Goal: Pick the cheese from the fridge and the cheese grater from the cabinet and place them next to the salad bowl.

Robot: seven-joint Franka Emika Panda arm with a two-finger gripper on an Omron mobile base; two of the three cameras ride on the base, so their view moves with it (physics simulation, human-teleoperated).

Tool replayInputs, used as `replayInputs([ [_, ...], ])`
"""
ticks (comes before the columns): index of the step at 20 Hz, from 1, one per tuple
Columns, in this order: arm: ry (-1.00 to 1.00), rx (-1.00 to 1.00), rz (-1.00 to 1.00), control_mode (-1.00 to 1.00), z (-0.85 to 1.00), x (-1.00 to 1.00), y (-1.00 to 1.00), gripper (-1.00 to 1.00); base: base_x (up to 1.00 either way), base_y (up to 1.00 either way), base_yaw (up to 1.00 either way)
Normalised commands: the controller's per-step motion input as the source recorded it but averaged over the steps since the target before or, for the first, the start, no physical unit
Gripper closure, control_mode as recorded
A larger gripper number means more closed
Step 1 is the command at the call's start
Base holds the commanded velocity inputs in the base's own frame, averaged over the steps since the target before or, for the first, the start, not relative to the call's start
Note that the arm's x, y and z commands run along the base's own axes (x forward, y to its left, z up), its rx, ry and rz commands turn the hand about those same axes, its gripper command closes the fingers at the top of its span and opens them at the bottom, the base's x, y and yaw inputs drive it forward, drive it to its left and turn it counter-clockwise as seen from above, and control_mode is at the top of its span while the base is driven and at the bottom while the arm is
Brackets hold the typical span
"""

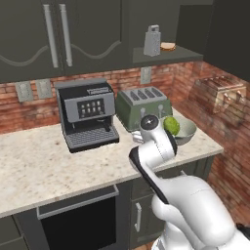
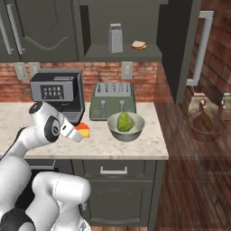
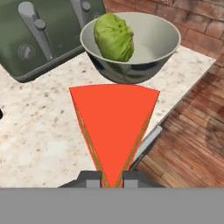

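The pincer [image 3: 112,180] is clamped on the narrow tip of the cheese [image 3: 114,127], whose red face fans out wide toward the salad bowl [image 3: 131,65]. In the right base view the cheese [image 2: 83,130] is held over the desk [image 2: 135,146], just left of the salad bowl [image 2: 126,127] and in front of the green toaster [image 2: 113,103]; whether it touches the desk surface cannot be told. A green lettuce ball [image 3: 114,37] sits in the bowl. The bowl stands near the right front corner of the desk, just in front of the toaster. A coffee machine [image 1: 88,114] stands left of the toaster. Up on the open shelf [image 2: 122,55] of the cabinet [image 1: 58,34], the cheese grater [image 2: 116,38] stands upright, with a flat piece of bread [image 2: 139,44] near it to the right.
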Motion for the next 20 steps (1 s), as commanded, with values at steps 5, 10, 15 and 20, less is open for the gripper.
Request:
replayInputs([
  [5, -0.01, 0.0, 0.0, -1.0, -0.23, 0.27, 0.0, 1.0, 0.0, 0.0, 0.0],
  [10, -0.01, 0.0, 0.0, -1.0, -0.3, 0.28, 0.0, 1.0, 0.0, 0.0, 0.0],
  [15, 0.0, 0.0, 0.0, -1.0, -0.29, 0.19, -0.04, 1.0, 0.0, 0.0, 0.0],
  [20, 0.0, -0.01, 0.0, -1.0, -0.35, 0.29, -0.09, 1.0, 0.0, 0.0, 0.0],
])
